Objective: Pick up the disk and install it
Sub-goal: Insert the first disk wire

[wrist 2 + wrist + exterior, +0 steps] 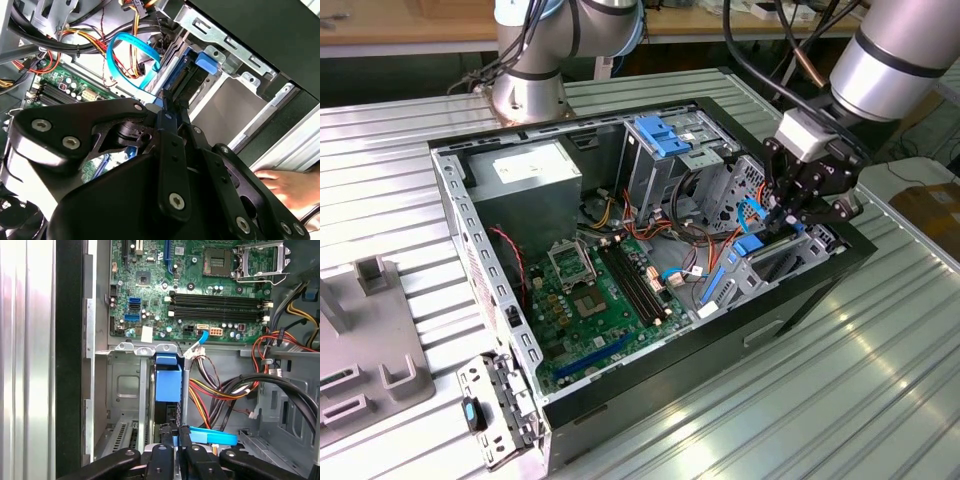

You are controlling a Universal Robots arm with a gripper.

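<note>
We are looking at a ribbed metal table that is carrying an open computer case, lying on its side. The arm is reaching down into the case from the exterior view's right. Inside, a grey power supply is sitting toward the exterior view's left, and the green circuit board is lying just beside it on the case floor.

The gripper is hanging over the metal drive bay at the case's corner on the exterior view's right. The disk is standing on edge in that bay, with its blue rail facing the gripper. In both wrist views we are seeing the fingers drawn narrow and pinching the disk's near edge, so the disk is sitting directly beyond the fingertips and touching them.

A light blue flat cable is looping just beside the disk. A person's hand is resting outside the case in the second wrist view.
</note>
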